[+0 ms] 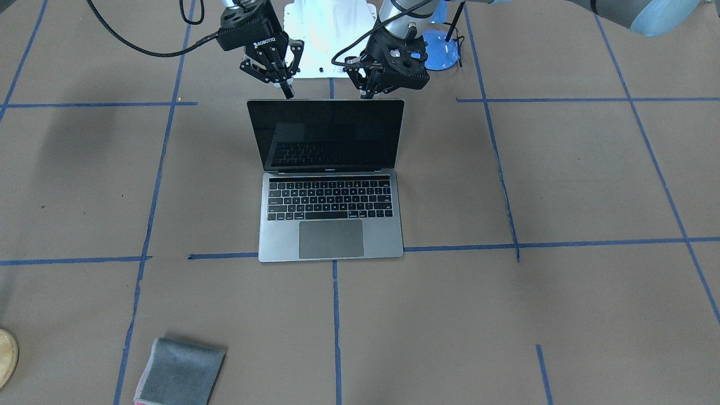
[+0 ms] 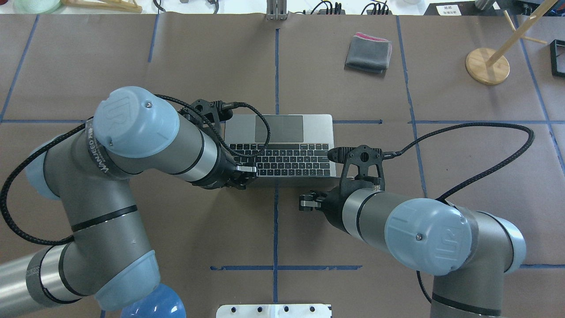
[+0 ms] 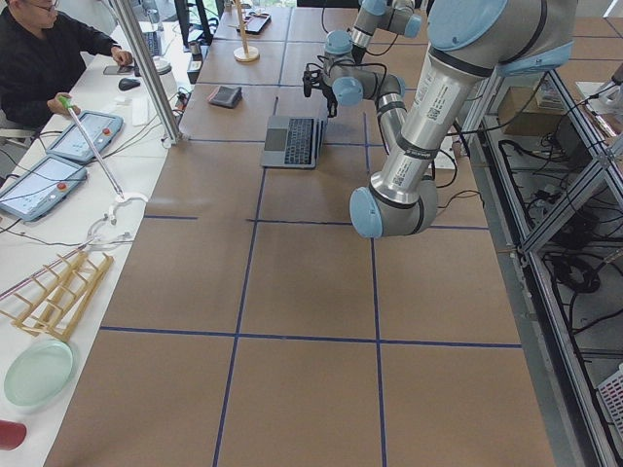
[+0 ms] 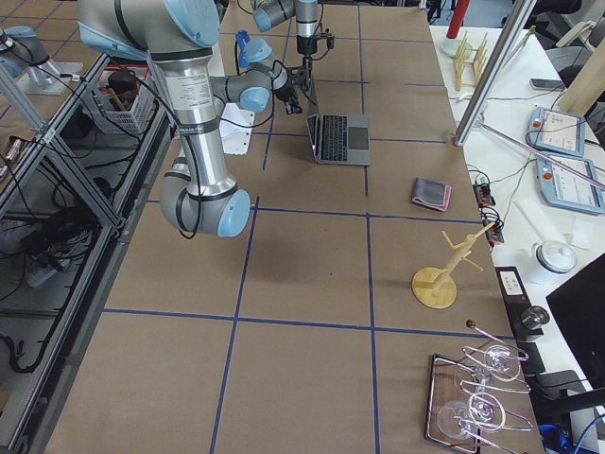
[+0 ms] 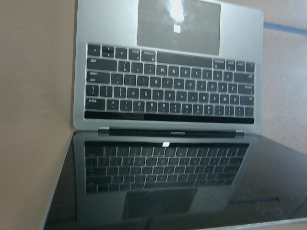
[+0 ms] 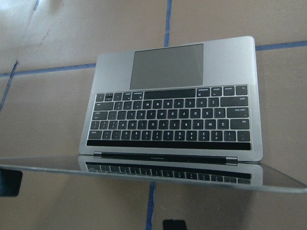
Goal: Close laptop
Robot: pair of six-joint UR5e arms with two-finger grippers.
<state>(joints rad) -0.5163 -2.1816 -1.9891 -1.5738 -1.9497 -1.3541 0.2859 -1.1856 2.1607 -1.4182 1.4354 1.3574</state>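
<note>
The laptop (image 1: pixel 331 194) sits open in the middle of the table (image 1: pixel 562 180), long edge running left to right, screen tilted back toward the robot. Just behind the lid's top edge hang the right gripper (image 1: pixel 279 84) and the left gripper (image 1: pixel 367 90), whose openings I cannot tell.

1. Left tool (image 1: pixel 367 93) — in the overhead view it sits mostly under its own forearm. In the front view its fingers overlap, so the jaw gap cannot be read.
2. Right tool (image 1: pixel 286 89): finger spacing is likewise unreadable, and both side views render it too small.
3. Laptop (image 1: pixel 331 214) — the left wrist view crops the screen at the bottom edge. Overhead, the left arm covers one hinge-side corner.
4. Folded cloth (image 1: pixel 183 371): cropped by the front view's lower edge.
5. Wooden disc (image 1: pixel 7 357): only a sliver shows at the left edge.
</note>
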